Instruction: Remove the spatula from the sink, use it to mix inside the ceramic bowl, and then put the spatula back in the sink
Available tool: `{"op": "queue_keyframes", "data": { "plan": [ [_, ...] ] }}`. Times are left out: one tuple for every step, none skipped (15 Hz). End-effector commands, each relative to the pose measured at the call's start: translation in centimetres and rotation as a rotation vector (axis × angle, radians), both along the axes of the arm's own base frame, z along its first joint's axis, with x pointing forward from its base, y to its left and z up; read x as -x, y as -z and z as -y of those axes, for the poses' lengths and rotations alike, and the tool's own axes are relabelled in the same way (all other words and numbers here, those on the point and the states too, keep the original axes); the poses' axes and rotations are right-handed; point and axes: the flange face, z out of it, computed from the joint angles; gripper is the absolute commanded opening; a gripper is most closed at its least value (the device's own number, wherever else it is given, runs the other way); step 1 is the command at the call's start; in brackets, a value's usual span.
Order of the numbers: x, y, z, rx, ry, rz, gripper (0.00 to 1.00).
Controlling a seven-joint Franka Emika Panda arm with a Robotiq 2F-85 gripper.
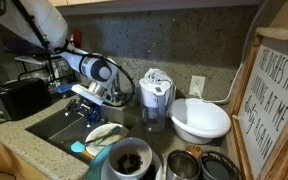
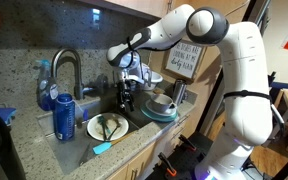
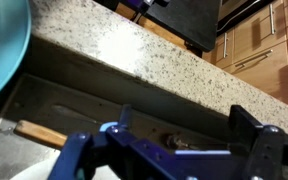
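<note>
Spatula (image 3: 39, 133): lying in the sink (image 1: 46, 122), teal head (image 2: 102, 147) at the sink's edge, wooden handle well clear of my jaws, not touching. Jaws: spread wide, gripping nothing. Ceramic bowl (image 1: 129, 160): on the counter, beside the sink.

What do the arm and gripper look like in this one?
The arm is glossy white, made of rounded segments with dark bands at the joints. The wrist carries a grey cylinder with a black ring. The gripper looks dark in an exterior view; the wrist view shows blue finger parts with black tips. No markings are legible.
</note>
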Motion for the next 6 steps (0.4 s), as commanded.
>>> {"op": "queue_keyframes", "data": {
  "plan": [
    [-0.2, -1.9, 0.1, -0.05, 0.016, 0.122, 1.0],
    [-0.4, -2.2, 0.0, -0.055, 0.011, 0.151, 1.0],
    [-0.7, -2.5, 0.0, -0.057, 0.017, 0.184, 1.0],
    [-0.9, -2.8, -0.1, -0.062, 0.012, 0.212, 1.0],
    [-1.0, -3.1, -0.2, -0.058, 0.01, 0.243, 1.0],
    [-1.1, -3.4, -0.3, -0.052, 0.005, 0.269, 1.0]
  ]
}}
